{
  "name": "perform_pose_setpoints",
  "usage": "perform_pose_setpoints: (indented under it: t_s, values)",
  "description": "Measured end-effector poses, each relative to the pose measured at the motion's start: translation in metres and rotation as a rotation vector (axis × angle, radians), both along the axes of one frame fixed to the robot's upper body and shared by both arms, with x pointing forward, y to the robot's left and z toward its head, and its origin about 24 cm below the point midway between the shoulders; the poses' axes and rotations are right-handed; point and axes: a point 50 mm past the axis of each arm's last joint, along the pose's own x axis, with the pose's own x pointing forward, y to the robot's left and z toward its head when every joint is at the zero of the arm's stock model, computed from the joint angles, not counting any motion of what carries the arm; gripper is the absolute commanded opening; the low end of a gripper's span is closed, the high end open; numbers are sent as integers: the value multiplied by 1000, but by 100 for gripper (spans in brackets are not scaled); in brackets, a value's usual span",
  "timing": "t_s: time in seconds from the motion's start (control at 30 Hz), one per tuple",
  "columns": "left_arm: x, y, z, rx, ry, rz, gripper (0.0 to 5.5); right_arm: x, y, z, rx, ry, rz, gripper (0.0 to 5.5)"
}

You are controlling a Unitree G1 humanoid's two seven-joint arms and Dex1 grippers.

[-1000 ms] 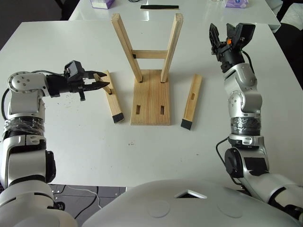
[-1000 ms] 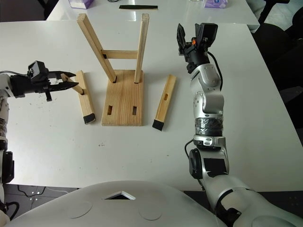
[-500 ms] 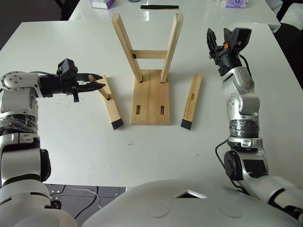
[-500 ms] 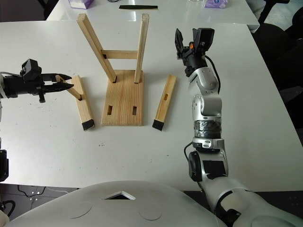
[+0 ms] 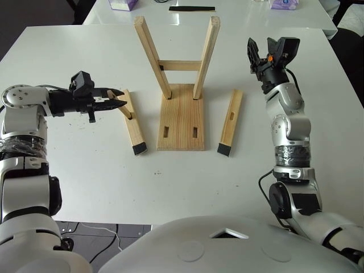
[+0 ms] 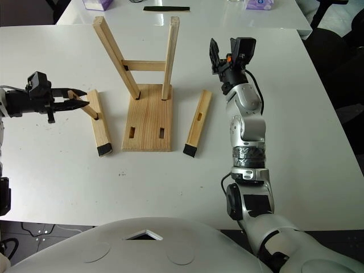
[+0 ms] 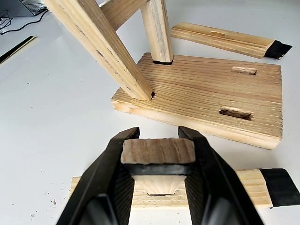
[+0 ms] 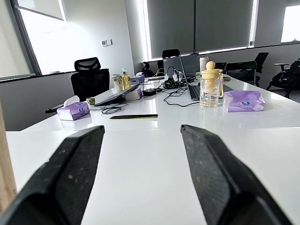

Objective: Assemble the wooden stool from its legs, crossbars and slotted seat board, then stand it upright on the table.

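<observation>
The slotted seat board (image 5: 182,116) lies flat mid-table with two legs (image 5: 151,54) standing in its far slots, joined by a crossbar (image 5: 179,65). To its left lies a loose leg (image 5: 133,122) with a short crossbar (image 7: 158,151) stuck into it. My left gripper (image 5: 118,99) is shut on that short crossbar's free end. Another loose leg (image 5: 230,120) with a black foot lies to the right of the board. My right gripper (image 5: 267,48) is raised above the table's far right, open and holding nothing.
A second white table behind carries a black strip (image 5: 191,8) and purple tissue packs (image 5: 282,4). The board's two near slots (image 5: 180,132) are unfilled. Bare tabletop spreads in front of the board and to both sides.
My left gripper has drawn back to the left with the short crossbar, and the left loose leg has shifted with it. The right gripper drifted slightly left.
</observation>
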Motion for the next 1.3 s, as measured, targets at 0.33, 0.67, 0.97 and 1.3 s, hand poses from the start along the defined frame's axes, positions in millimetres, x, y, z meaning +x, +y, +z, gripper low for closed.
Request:
perform_pose_setpoints:
  t_s: [0.33,0.67,0.97,1.3]
  values:
    - [8,0,-15,38,50,113,222,0,3,-2,10,8,2,301]
    - [-14,29,2,151,-25,173,236,-8,2,-16,32,44,-28,301]
    - [-27,35,8,74,-287,592,236,-13,0,-19,25,50,-38,301]
    - [-14,-77,20,-487,-500,1128,236,-13,-1,-20,14,53,-38,301]
